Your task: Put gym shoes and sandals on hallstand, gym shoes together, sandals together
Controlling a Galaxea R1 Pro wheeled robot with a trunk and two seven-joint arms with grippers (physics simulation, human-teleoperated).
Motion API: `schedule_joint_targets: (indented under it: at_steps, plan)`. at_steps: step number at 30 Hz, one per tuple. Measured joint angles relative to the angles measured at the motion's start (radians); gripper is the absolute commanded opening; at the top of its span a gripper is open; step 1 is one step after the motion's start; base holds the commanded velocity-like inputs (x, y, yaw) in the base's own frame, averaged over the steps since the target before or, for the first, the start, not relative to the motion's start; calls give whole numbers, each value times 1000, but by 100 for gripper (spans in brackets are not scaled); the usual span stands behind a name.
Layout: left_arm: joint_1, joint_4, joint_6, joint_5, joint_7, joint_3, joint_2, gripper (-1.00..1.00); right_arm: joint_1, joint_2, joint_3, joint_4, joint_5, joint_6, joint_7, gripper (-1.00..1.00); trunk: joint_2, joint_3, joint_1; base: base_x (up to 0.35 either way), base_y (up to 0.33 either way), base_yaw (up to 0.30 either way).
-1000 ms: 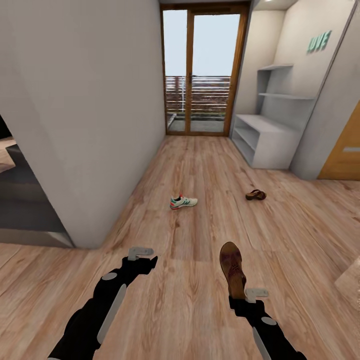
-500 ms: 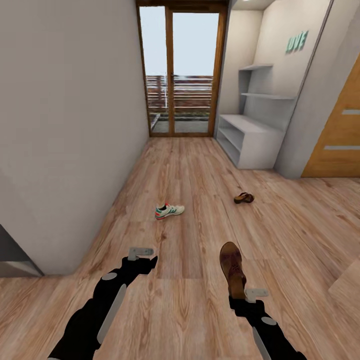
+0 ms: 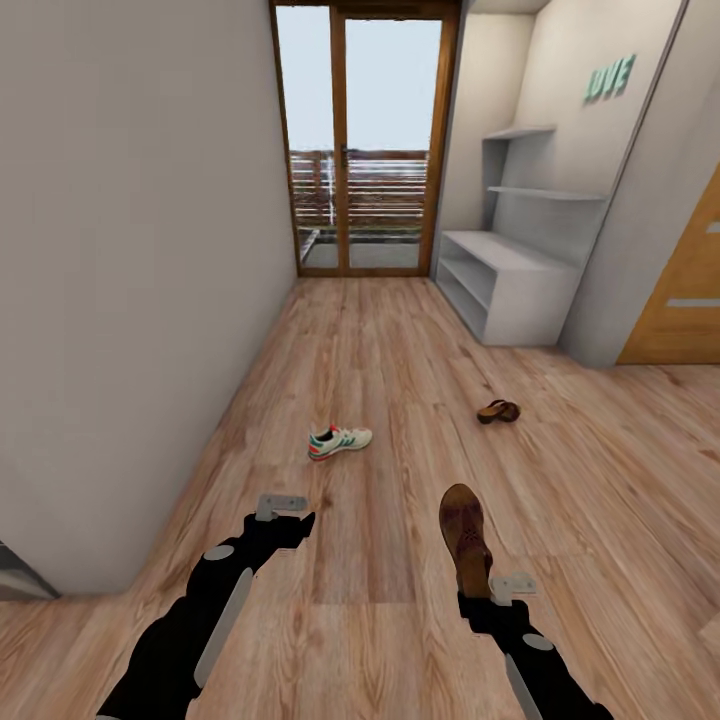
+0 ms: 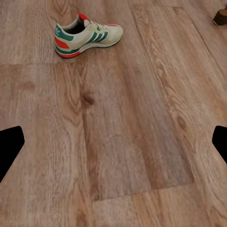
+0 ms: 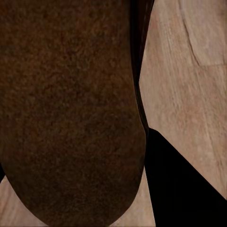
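A white lace-up sneaker with green stripes (image 3: 339, 441) lies crosswise on the plank floor (image 3: 400, 360) at frame centre, ahead of the empty, spread-fingered left gripper (image 3: 283, 505). Lower right, the right gripper (image 3: 478, 590) clamps a brown leather sandal (image 3: 466, 538).

Wood-plank floor (image 3: 400, 330), one sneaker (image 3: 339, 441) (on its sole), one sandal (image 3: 498, 411)

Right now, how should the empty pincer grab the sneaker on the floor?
Probably from above, pinching the sneaker across its narrow middle near the laces. It lies upright on its sole, side-on, so both long sides are free. The left pincer is open.
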Motion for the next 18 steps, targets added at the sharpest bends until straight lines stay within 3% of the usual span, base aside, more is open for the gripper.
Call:
schedule_joint_targets:
  at_steps: [18]
  plan:
    - [0,0,0,0,0,0,0,100,0,0,0,0,0,0,0,-100,0,0,0,347,104,-12]
